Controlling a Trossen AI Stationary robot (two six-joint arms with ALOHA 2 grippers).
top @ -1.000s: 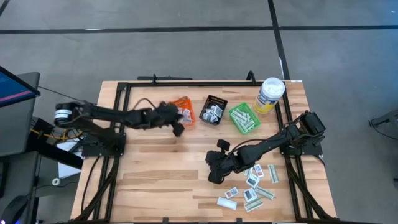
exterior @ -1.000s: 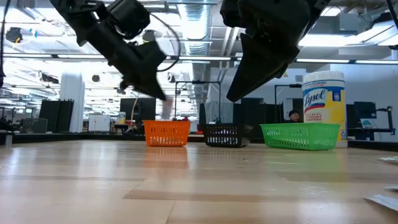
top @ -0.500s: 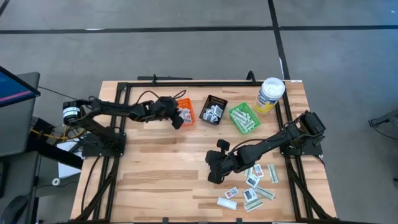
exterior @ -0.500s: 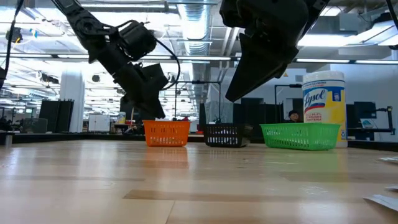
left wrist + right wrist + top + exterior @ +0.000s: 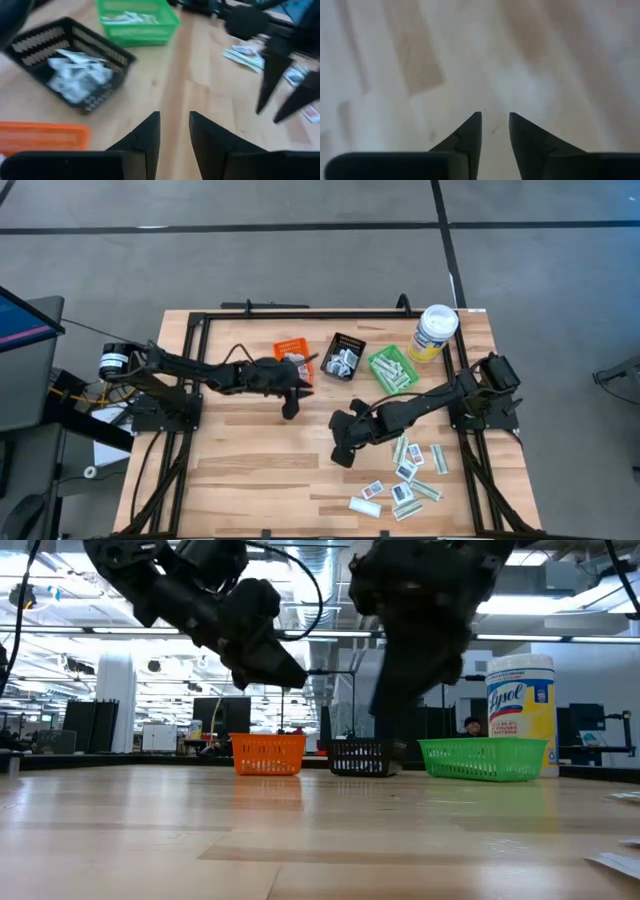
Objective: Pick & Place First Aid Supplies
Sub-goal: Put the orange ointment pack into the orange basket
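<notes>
From above, the left gripper [image 5: 290, 408] is hanging over bare wood, just in front of the orange bin [image 5: 293, 356]. The black bin [image 5: 343, 356] and the green bin [image 5: 392, 370] are sitting a bit further along the same row, and the can [image 5: 434, 332] is standing past the green one. The right gripper [image 5: 340, 453] is hanging over the middle of the table [image 5: 250, 470]. The loose packets [image 5: 405, 480] are lying on the wood just beside it, on the side away from the left arm. More packets are lying inside all three bins.

From low down, the left gripper [image 5: 275, 665] is hanging in the air above the orange bin [image 5: 268, 753]. The right gripper [image 5: 405, 720] is pointing down, close by the black bin [image 5: 362, 757]. The green bin [image 5: 484, 759] and the can [image 5: 520, 705] are sitting off to its side.

In the left wrist view, the left fingers [image 5: 145, 137] are standing a little apart with nothing between them. The black bin [image 5: 70, 70] full of white packets is just ahead, the green bin [image 5: 137, 20] is beyond it, and the orange bin [image 5: 42, 136] is right beside the fingers. The other arm's fingers are pointing down further off, with some packets [image 5: 245, 54] near them.

In the right wrist view, the right fingers [image 5: 467, 136] are a little apart too, holding nothing, with only bare blurry wood under them
</notes>
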